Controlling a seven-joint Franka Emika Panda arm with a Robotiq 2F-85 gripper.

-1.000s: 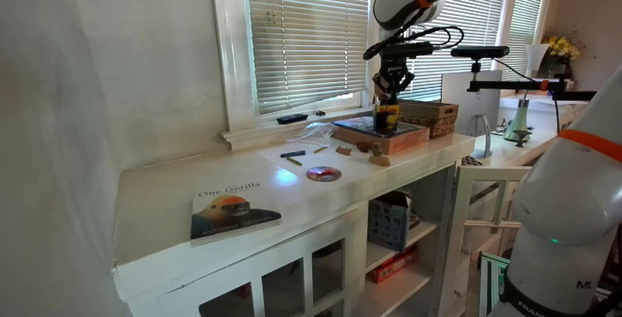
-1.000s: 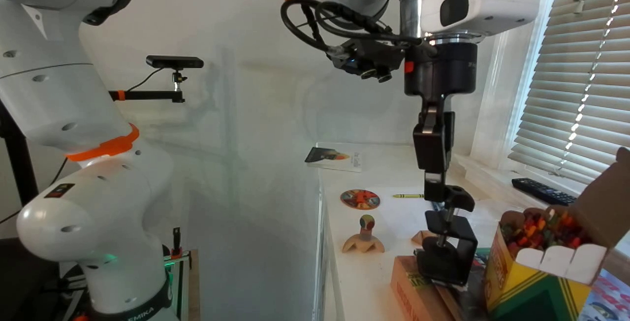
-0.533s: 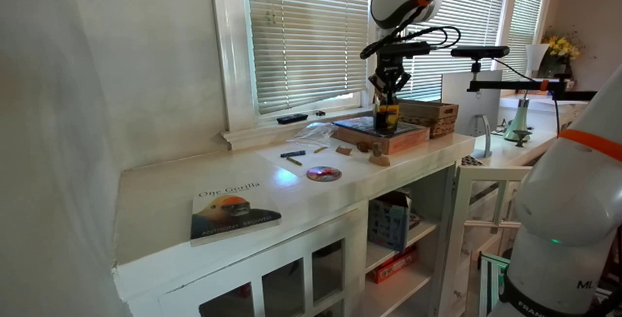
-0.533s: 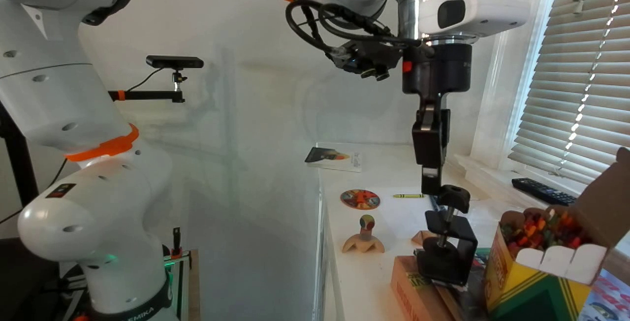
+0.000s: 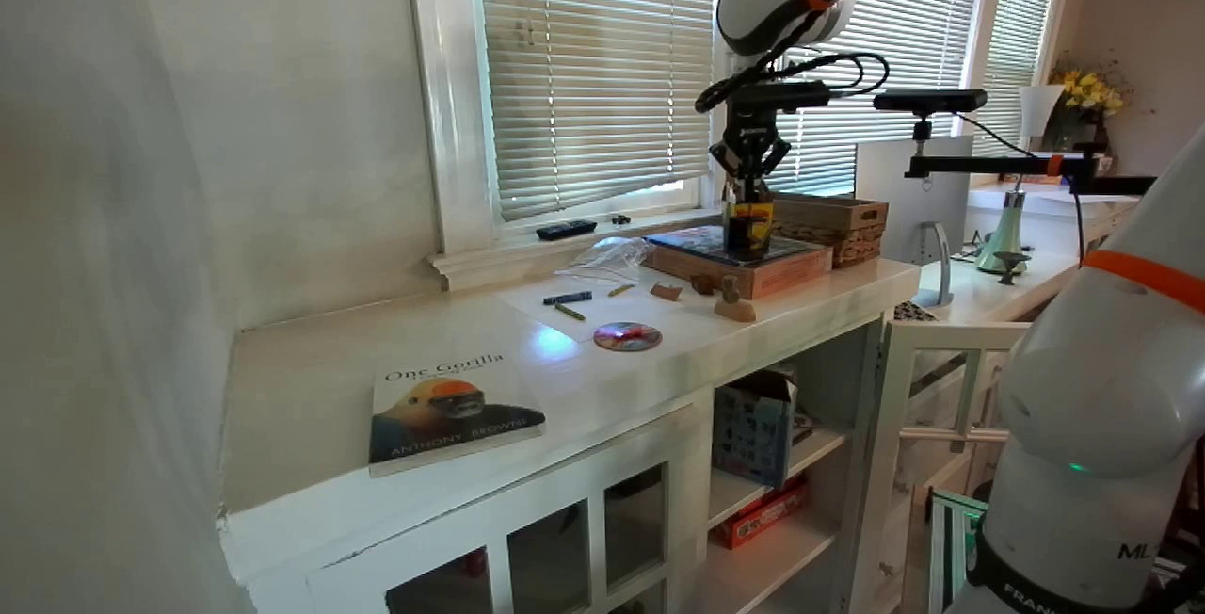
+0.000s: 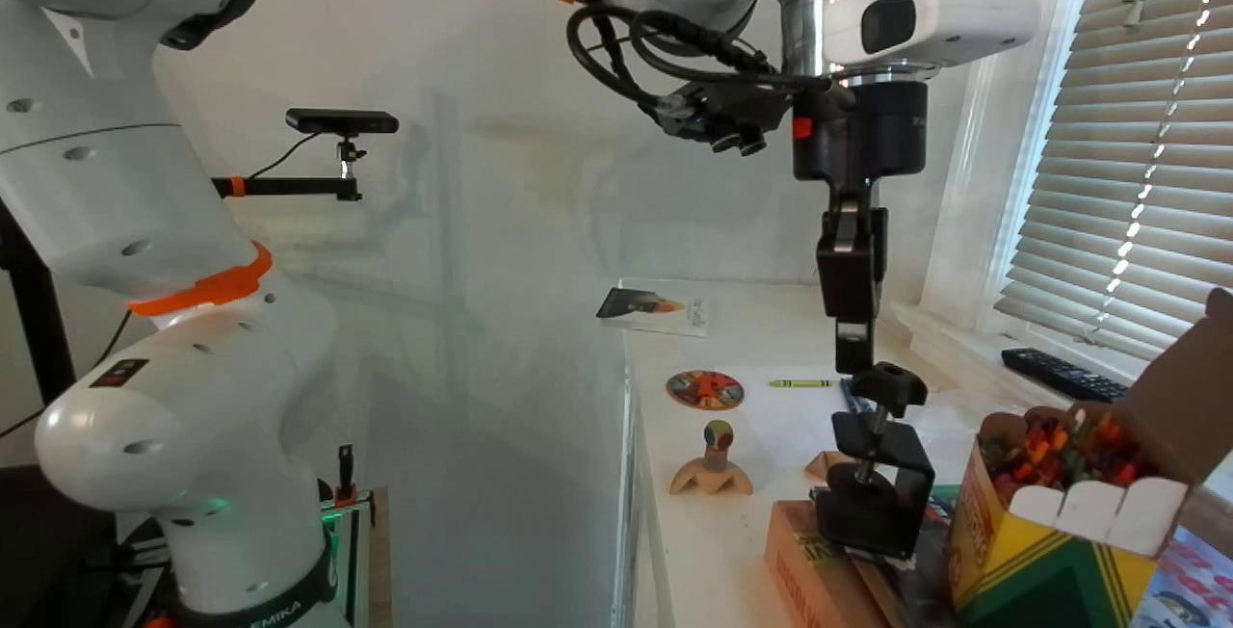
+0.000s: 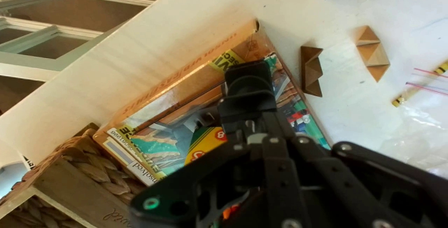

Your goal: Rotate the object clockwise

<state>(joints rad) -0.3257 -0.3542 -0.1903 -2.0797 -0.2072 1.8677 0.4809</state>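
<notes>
The object under my gripper is an upright black clamp [image 6: 872, 503] with a winged knob [image 6: 891, 385] on its screw. It stands on a flat orange-brown box [image 6: 804, 561] and shows dark in an exterior view [image 5: 747, 237]. My gripper [image 6: 854, 363] points straight down with its fingers together and nothing seen between them. The fingertips are at the height of the knob, close beside its left end; I cannot tell whether they touch. In the wrist view the gripper [image 7: 274, 118] covers the knob, and the clamp's black body [image 7: 248, 76] shows beyond the fingertips.
A yellow-green crayon box [image 6: 1060, 551] with its lid up stands close beside the clamp. A woven basket [image 5: 852, 242] is behind. A wooden figure [image 6: 714, 462], a round disc [image 6: 705, 390], crayons, folded wooden pieces [image 7: 372, 51] and a book [image 5: 457, 416] lie on the counter.
My gripper has shifted a little along the counter toward the book, past the knob's left end, which it covered before. The knob's visible outline differs slightly. The clamp's body stays in place.
</notes>
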